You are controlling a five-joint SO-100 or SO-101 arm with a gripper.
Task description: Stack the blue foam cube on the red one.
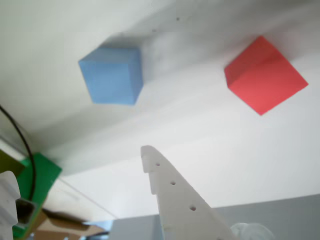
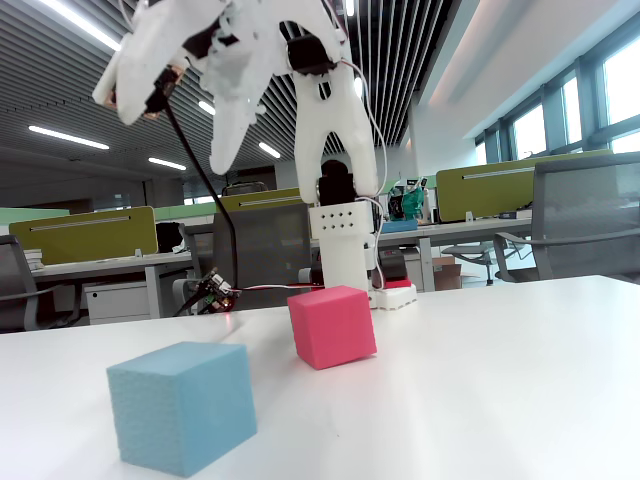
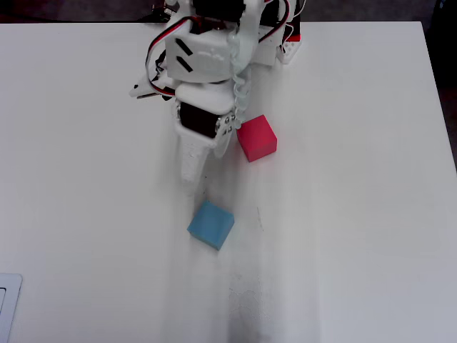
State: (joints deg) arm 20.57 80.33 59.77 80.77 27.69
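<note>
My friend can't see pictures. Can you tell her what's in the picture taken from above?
A white robot arm reaches over a white table, its gripper hanging above the surface and holding nothing. A blue foam cube sits just past the gripper's tip, and a red cube sits apart beside the arm.

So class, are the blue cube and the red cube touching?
Apart. The overhead view shows bare table between the blue foam cube and the red one.

Big office room showing behind white table point(image 2: 520, 380); long ceiling lights point(image 2: 68, 137) glowing; green desk walls point(image 2: 85, 235) standing; windows point(image 2: 545, 130) letting daylight in.
</note>
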